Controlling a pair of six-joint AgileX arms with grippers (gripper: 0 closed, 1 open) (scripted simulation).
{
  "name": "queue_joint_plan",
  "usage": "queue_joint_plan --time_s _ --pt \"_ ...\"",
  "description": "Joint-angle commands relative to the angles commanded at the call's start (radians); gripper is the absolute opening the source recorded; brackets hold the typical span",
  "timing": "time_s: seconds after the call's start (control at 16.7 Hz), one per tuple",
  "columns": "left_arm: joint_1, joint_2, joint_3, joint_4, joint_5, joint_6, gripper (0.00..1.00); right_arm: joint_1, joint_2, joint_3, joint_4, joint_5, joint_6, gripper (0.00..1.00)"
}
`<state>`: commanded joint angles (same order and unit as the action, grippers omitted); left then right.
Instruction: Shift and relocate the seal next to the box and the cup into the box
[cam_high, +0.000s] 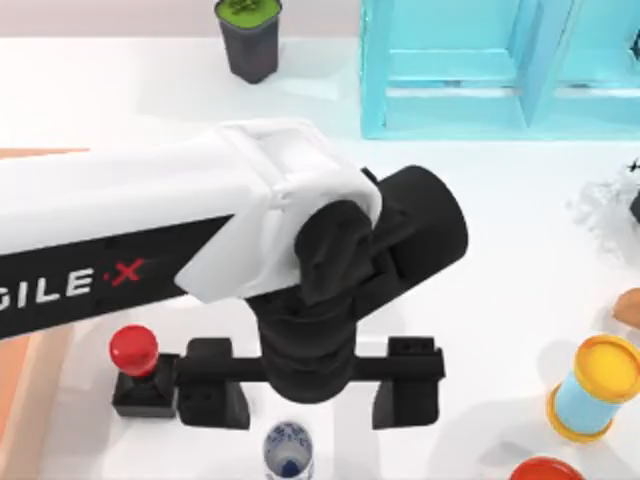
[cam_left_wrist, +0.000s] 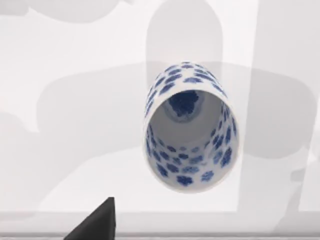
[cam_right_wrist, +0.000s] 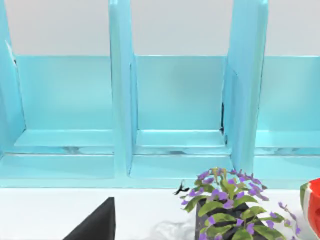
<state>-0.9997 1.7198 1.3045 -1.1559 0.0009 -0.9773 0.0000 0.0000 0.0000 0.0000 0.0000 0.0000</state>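
Left gripper (cam_high: 310, 392) hovers over cup (cam_high: 288, 452), fingers (cam_high: 213, 385) spread wide, holding nothing. Seal (cam_high: 137, 372) just beside left finger on bench (cam_high: 500, 300). Right gripper: can't tell.

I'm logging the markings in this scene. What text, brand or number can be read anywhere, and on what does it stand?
"GILE X": white letters with a red X, on the black band of the left arm; the start is cut off at the picture's edge.
The cup bears only a blue pattern, no lettering.
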Motion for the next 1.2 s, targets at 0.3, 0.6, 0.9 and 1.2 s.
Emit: queue_joint_plan --time_s 0.3,0.6,0.9,1.2 --pt "0.003 0.002 -0.011 0.014 0.0 0.002 1.0 0.0 0.0 0.0 0.0 0.0 0.0 1.0" --pt "0.003 0.057 -0.128 0.188 0.0 0.004 1.0 0.0 0.0 0.0 0.0 0.0 0.0 1.0" --pt "0.002 0.1 -0.214 0.314 0.0 0.004 1.0 0.0 0.0 0.0 0.0 0.0 0.0 1.0" --pt "0.002 0.1 -0.214 0.314 0.0 0.004 0.85 0.0 0.0 0.0 0.0 0.0 0.0 1.0"
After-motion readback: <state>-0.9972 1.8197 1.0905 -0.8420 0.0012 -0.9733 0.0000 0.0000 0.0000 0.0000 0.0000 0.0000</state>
